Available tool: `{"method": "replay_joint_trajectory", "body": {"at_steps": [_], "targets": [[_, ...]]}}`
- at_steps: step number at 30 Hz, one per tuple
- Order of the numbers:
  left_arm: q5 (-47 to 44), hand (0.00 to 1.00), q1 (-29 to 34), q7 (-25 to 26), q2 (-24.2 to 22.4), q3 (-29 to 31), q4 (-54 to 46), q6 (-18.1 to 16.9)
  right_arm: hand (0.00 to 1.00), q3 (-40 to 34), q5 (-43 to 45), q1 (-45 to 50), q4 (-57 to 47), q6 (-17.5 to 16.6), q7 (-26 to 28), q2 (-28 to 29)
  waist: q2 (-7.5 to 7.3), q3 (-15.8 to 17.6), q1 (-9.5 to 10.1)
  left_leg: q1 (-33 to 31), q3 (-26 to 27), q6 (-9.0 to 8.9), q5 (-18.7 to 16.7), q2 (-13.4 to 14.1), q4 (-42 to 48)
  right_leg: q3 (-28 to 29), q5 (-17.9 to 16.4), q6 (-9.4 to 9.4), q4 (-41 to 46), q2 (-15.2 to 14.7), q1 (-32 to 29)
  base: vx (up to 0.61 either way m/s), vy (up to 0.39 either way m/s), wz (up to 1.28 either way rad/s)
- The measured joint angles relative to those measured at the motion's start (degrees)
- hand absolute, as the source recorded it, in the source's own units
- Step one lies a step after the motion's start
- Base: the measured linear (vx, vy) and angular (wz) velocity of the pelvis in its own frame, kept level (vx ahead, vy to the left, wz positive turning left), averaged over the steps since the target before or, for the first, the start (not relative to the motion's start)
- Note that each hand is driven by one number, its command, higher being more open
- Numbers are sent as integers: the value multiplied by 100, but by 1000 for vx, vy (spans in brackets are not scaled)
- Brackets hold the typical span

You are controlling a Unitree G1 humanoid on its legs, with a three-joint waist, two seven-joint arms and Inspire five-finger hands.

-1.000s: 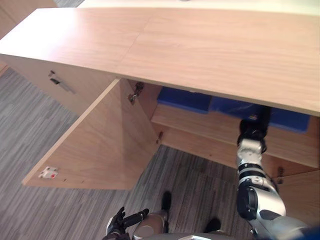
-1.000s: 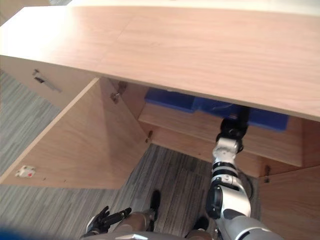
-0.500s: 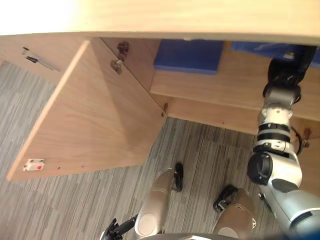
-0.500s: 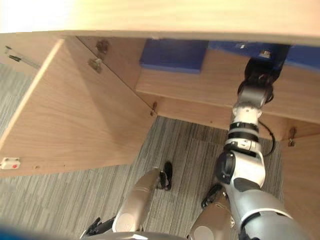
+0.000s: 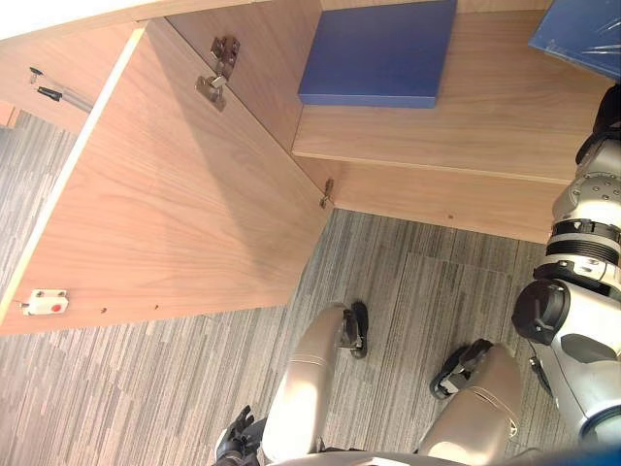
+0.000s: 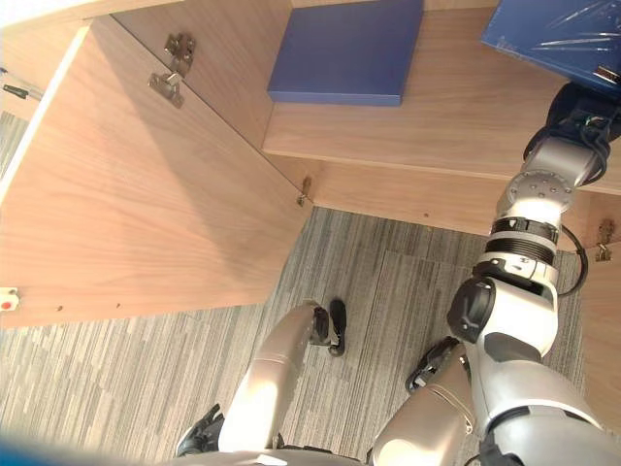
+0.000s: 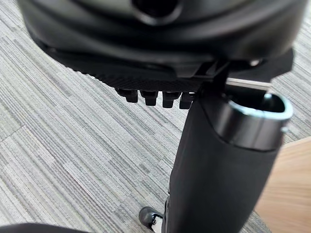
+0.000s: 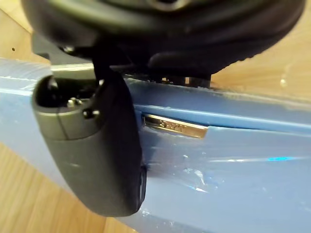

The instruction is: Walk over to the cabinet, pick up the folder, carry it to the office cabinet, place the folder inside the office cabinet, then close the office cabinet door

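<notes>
Right hand [image 6: 580, 115] pinches the folder [image 6: 558, 39], thumb clamped on it, above the office cabinet's shelf [image 6: 437, 126]. Pickup and carry look done; release and closing the open door [image 6: 126, 194] remain. Left hand [image 5: 236, 449] idles well below the shelf, grip unreadable.

The head camera has pitched downward, so the whole scene has shifted; the cabinet door [image 5: 175, 214] itself has not moved. The shelf [image 6: 437, 126] is now seen from above. The folder [image 6: 553, 39], pinched under the thumb of the right hand [image 8: 92, 155], now stands clear of the second blue folder [image 6: 344, 53]. Earlier the two appeared edge to edge. The folder now lies at an angle to the shelf edge. The left hand [image 5: 236, 449] now sits lower, at the view's bottom edge.
</notes>
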Motion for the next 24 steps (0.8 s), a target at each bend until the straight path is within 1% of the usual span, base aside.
{"method": "replay_joint_trajectory", "body": {"at_steps": [2, 5, 7, 9, 10, 12, 13, 14, 16, 18, 21, 24], "targets": [[-46, 100, 130, -16, 29, -124, -106, 34, 0, 3, 7, -169, 196, 68, -77, -13, 0, 0, -61, 8, 14, 16, 31, -23, -71, -15, 2, -3, -37, -28, -2, 37, 5, 5], [-104, 100, 289, -13, 87, -345, -270, 45, 0, 106, 5, -383, 365, 150, -192, -85, 0, 0, -69, 20, 23, 15, 51, -24, -148, -37, 5, -6, -78, -34, -1, 72, -12, 4], [-217, 100, 407, -16, 117, -493, -456, 58, 0, 448, 0, -686, 728, 334, -273, -343, 22, 9, -69, 28, 24, 17, 55, -22, -171, -88, 6, -10, -88, -48, 25, 81, -17, 4], [-221, 100, 418, -11, 127, -529, -523, 110, 0, 749, -4, -868, 868, 453, -282, -484, 41, 15, -69, 39, 25, 18, 55, -20, -169, -129, 5, -10, -76, -65, 58, 75, -12, 7], [-237, 100, 418, -11, 191, -629, -571, 126, 0, 1047, -25, -917, 898, 496, -282, -581, 46, 24, -65, 36, 25, 18, 54, -17, -145, -132, 5, -10, -42, -70, 61, 69, -11, 7], [-294, 100, 418, -10, 296, -786, -678, 158, 0, 1355, -115, -978, 950, 609, -282, -696, 44, 41, -58, 20, 25, 19, 54, -17, -82, -131, 3, -11, 37, -95, 57, 63, -12, 7], [-335, 100, 418, -11, 356, -886, -757, 163, 100, 1404, -177, -983, 955, 671, -282, -699, 46, 57, -57, 4, 25, 20, 48, -13, -17, -127, -2, -14, 105, -114, 55, 49, -9, 7], [-338, 100, 419, -11, 386, -931, -809, 166, 100, 1405, -208, -983, 958, 694, -282, -701, 47, 70, -56, -6, 25, 21, 46, -12, 25, -121, -7, -17, 140, -123, 54, 26, -1, 4], [-360, 100, 433, -23, 499, -1112, -976, 174, 100, 1418, -208, -983, 973, 713, -282, -706, 69, 104, -23, -66, 26, 14, -71, 8, 166, -96, -132, -9, 221, -123, 33, 6, 5, -2], [-469, 100, 476, -30, 633, -1309, -1178, 248, 100, 1580, -206, -983, 1042, 734, -283, -776, 101, 119, -4, -298, 28, 23, -221, 56, 528, 9, -268, 10, 481, -138, -160, 12, 26, -5], [-491, 100, 582, -48, 786, -1475, -1447, 299, 100, 1625, -219, -981, 1214, 845, -300, -915, 99, 121, 0, -526, 31, 39, -326, 77, 872, 100, -365, 11, 771, -202, -352, 24, 35, 0], [-538, 100, 636, -94, 846, -1519, -1552, 373, 100, 1658, -224, -975, 1340, 937, -313, -930, 99, 121, 1, -543, 43, 34, -360, 120, 963, 130, -380, 8, 834, -192, -370, 32, 18, -6]]}}
